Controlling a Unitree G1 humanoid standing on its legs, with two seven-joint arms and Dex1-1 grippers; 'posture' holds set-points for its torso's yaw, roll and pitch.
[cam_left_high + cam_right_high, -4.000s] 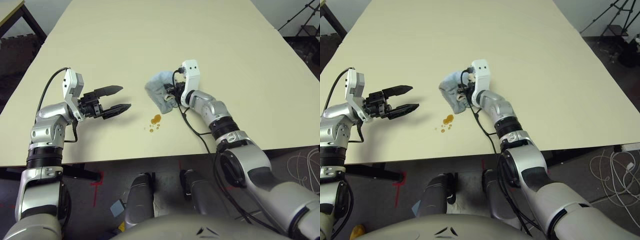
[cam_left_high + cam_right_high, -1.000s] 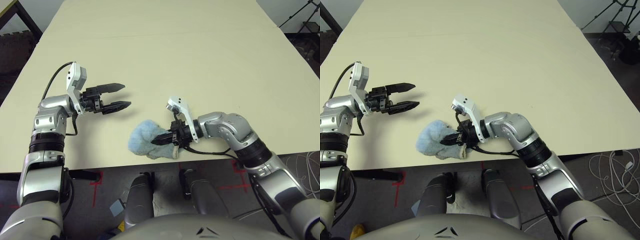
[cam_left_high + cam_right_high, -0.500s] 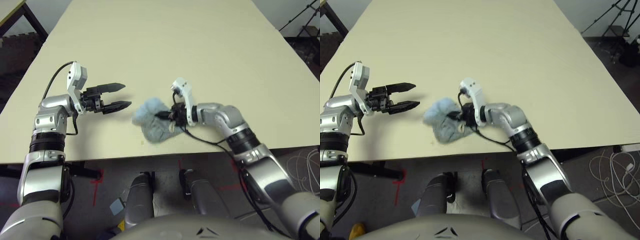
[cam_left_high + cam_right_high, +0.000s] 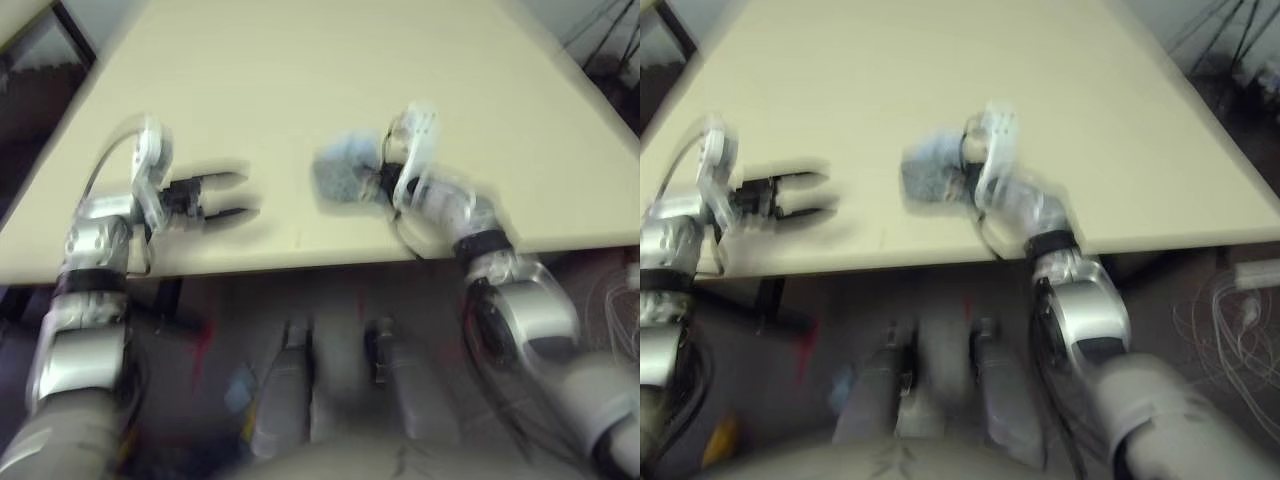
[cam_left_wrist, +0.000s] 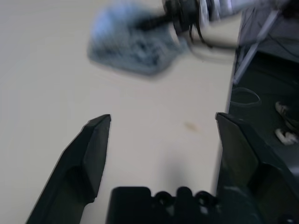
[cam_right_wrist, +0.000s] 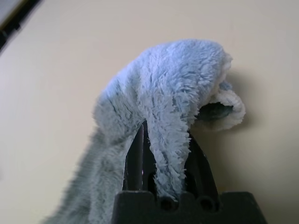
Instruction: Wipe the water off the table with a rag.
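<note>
Right gripper clamped on the rag, left gripper idle and wide apart over the tabletop

The right gripper (image 6: 163,172) has its two black fingers (image 6: 135,158) pinched on a fold of the light blue-grey terry rag (image 6: 163,98), which humps up and over the fingertips and trails down one side onto the pale cream tabletop (image 6: 56,70). The left gripper (image 5: 161,140) hangs with its fingers spread and nothing between them; the rag lies well beyond its tips, and a faint amber speck of water (image 5: 190,125) sits on the tabletop just ahead of it. The rag looks light, soft and floppy, so it will likely drag and bunch, not slide flat. A pinch on a thick fold near its middle should hold best; the whitish hemmed edge (image 6: 229,109) seems likelier to slip free.
</note>
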